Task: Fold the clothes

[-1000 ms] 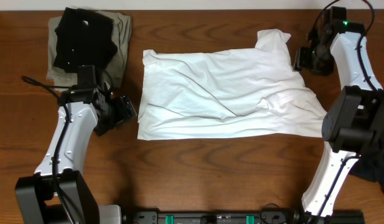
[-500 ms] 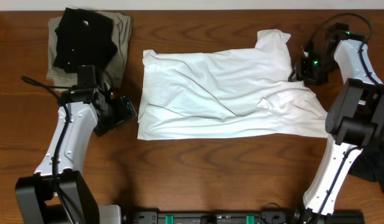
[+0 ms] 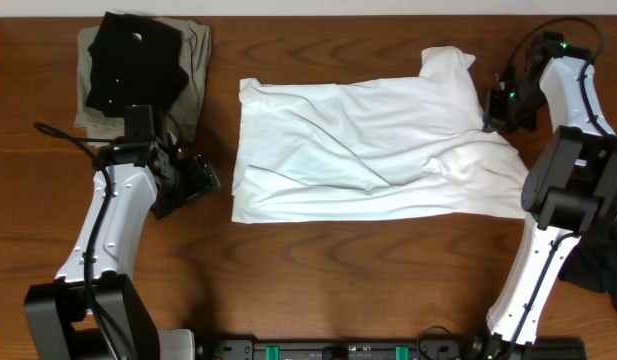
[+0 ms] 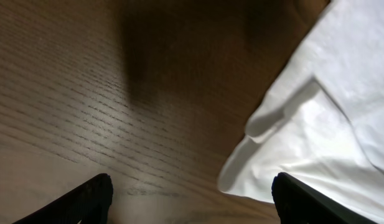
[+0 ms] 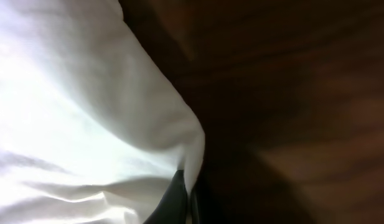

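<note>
Pinching only a thin bit of fabric, the right pincer sits closed on the right edge of the white T-shirt, which lies wrinkled and spread across the middle of the counter. The left pincer hangs open just beside the shirt's left hem, holding nothing. Such a shallow bite may slip on lifting. A one-sided pull would likely drag and bunch the cloth.

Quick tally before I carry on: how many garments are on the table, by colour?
white T-shirt: 1
black garments: 2
khaki-olive garment: 1
Total: 4
</note>
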Tool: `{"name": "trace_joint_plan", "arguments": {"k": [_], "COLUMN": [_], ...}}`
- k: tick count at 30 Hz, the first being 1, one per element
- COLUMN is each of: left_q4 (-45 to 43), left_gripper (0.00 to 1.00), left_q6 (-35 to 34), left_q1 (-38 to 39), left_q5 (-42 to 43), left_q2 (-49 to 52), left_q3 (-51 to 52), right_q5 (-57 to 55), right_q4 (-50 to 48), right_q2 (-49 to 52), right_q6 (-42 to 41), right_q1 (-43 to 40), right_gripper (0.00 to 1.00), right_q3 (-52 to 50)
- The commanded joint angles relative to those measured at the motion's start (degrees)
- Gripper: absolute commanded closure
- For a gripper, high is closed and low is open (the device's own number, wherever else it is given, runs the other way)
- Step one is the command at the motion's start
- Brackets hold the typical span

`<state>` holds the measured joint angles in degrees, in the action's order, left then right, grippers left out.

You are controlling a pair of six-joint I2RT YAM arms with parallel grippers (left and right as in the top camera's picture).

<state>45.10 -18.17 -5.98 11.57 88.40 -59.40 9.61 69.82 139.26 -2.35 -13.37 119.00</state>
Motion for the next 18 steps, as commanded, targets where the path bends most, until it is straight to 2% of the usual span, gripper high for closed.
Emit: {"name": "trace_joint_plan", "arguments": {"k": [1,7,12,13,15,18], "left_q4": [0.17,-0.24,-0.24,-0.24,-0.24,-0.42], "left_gripper": [0.16,0.16,0.16,0.16,0.16,0.16], "left_q6": [-0.07,-0.09,-0.07,-0.07,-0.09,-0.07], "left_q1": [-0.37,-0.37,-0.37,-0.37,-0.37,-0.37], "left_q5": [-0.7,-0.7,-0.7,-0.7,-0.7,-0.7], "left_q2": [0.31,0.33,0.31,0.33,0.31,0.31], "left_q3": [0.26,0.26,0.26,0.26,0.26,0.26], "right_q5": [-5.16,-12.41,-27.5,-29.59,-30.91,-30.8], "right_q4": [1.36,5.99,9.35,9.68,9.94,10.05], "right_q2": [0.13,0.13,0.13,0.13,0.13,0.13], "right_q6": [-3.63,-6.08,-12.81,-13.79,-13.94,-13.99], "right_q1": [0.48,2.67,4.96,5.4,5.97,6.62], "right_gripper": [0.99,0.97,0.87,0.81,0.75,0.74], "right_q3": [3.72,9.46,12.5,12.68,12.7,12.68]}}
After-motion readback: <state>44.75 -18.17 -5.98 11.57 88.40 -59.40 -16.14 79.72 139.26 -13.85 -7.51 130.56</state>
